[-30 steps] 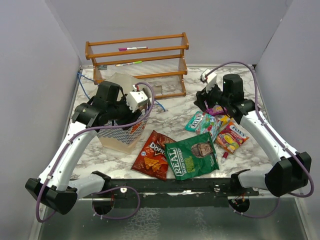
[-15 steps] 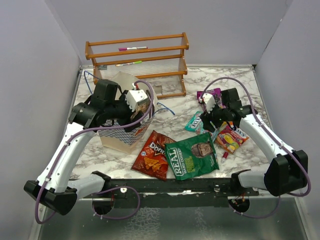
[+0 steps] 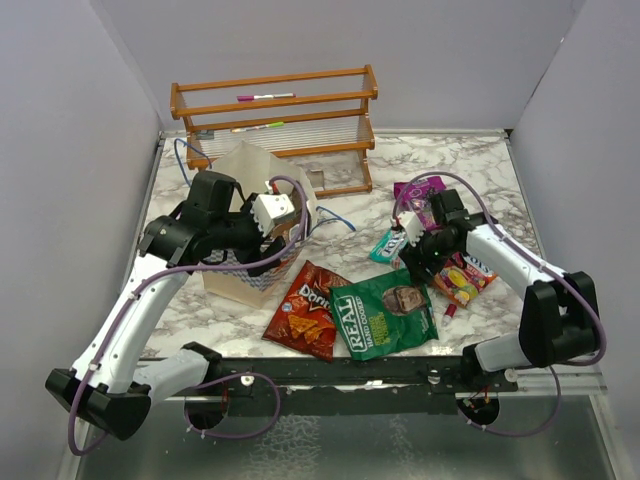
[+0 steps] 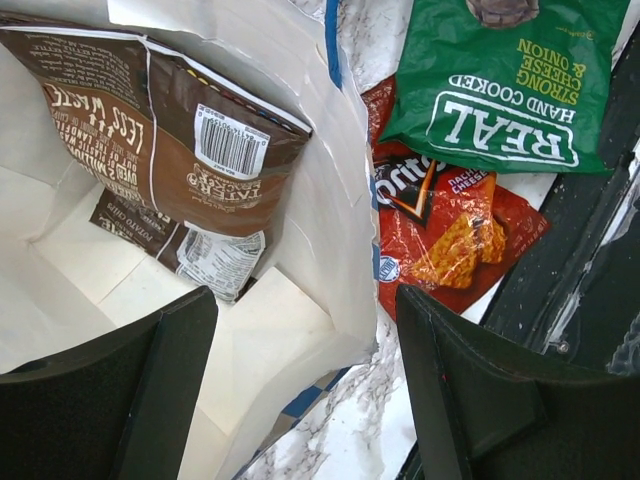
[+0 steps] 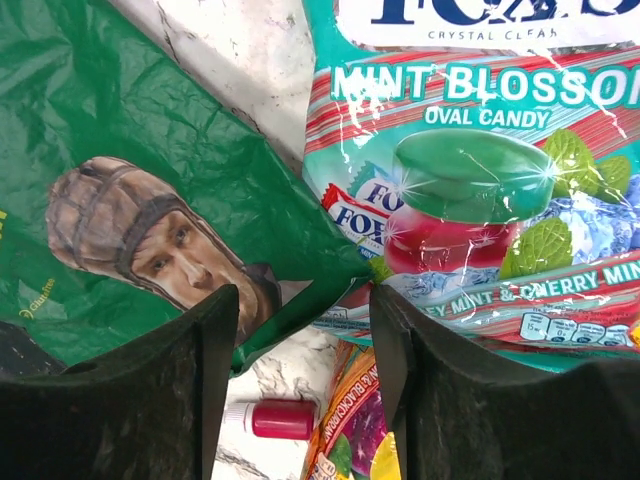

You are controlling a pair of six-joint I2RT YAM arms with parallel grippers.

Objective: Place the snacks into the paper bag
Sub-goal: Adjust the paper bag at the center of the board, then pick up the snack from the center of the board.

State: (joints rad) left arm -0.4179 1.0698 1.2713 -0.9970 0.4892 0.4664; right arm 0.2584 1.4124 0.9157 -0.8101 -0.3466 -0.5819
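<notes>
Pincers both stand open, empty: left pincer (image 4: 305,345) over the paper bag (image 4: 325,230) containing a brown chip packet (image 4: 150,120); right pincer (image 5: 300,325) straddling a corner of the green REAL packet (image 5: 120,130).

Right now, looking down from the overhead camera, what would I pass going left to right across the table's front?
paper bag → red Doritos packet → green REAL chips bag → red-yellow candy pack. The teal pack and magenta pack overlap the green bag's span, so they are left out.

Lab test cell: plain grey walls (image 3: 450,60), marble-print tabletop (image 3: 480,165).
</notes>
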